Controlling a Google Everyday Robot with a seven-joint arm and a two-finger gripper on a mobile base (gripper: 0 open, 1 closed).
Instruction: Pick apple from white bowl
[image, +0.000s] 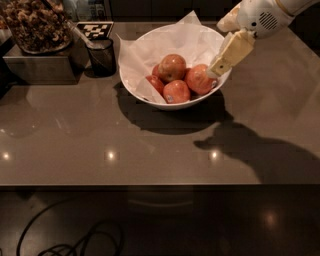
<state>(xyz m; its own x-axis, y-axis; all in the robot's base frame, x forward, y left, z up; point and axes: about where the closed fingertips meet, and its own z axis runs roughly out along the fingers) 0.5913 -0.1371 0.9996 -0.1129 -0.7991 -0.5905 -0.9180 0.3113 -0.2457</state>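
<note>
Over the white bowl's (210, 95) right rim, my gripper (216, 70) tilts down-left; open or closed, I cannot tell. Just left of its tip, the apple (199, 80) rests against two other apples (172, 67).

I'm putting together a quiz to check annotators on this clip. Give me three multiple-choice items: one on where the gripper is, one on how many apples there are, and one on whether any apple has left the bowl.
1. Where is the gripper?
A. at the bowl rim, beside an apple
B. beneath the bowl
C. far from the bowl

2. How many apples show?
A. two
B. four
C. seven

3. The apples are:
A. all lying in the bowl
B. one lifted clear
C. one outside the bowl

Key:
1A: its tip hangs at the rim next to the apple.
2B: four red rounds can be counted.
3A: none is raised or outside the bowl.
</note>
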